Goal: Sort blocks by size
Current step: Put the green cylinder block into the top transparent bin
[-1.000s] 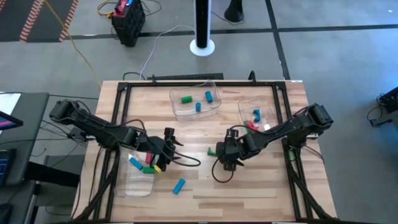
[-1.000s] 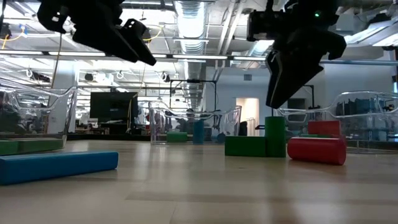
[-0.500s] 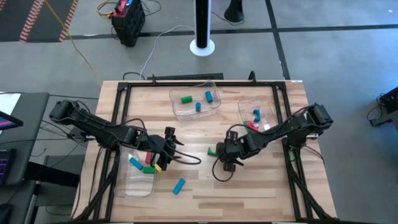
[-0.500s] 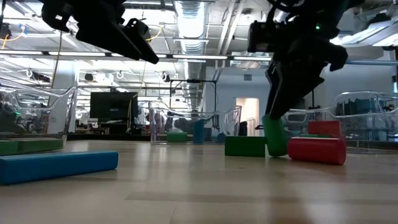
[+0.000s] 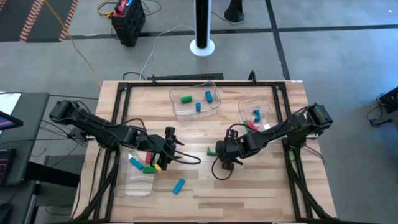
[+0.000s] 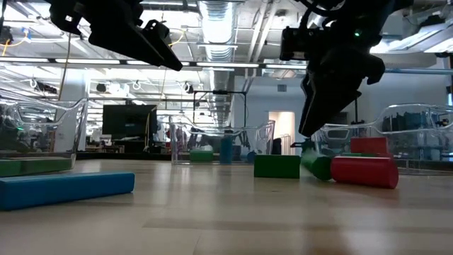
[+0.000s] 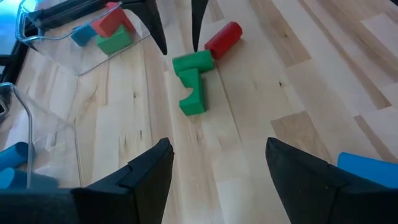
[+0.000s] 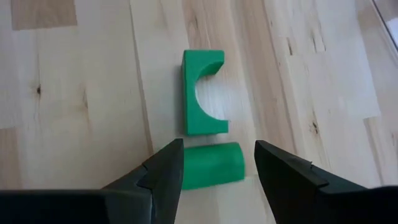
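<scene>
The right gripper (image 8: 214,171) hangs over mid-table with its fingers apart, straddling a short green cylinder (image 8: 211,164) lying on its side, nothing clamped yet. Just beyond it, at twelve o'clock in the wrist view, sits a green arch block (image 8: 202,93). I'd say descend squarely, close across the cylinder's round sides, and avoid nudging the arch. The left gripper (image 5: 169,149), open and empty, waits at nine o'clock.

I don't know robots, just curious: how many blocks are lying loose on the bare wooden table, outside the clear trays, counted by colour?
Green: 2 (arch block, green cylinder)
Red: 1 (red cylinder)
Blue: 1 (blue bar)
Total: 4
</scene>
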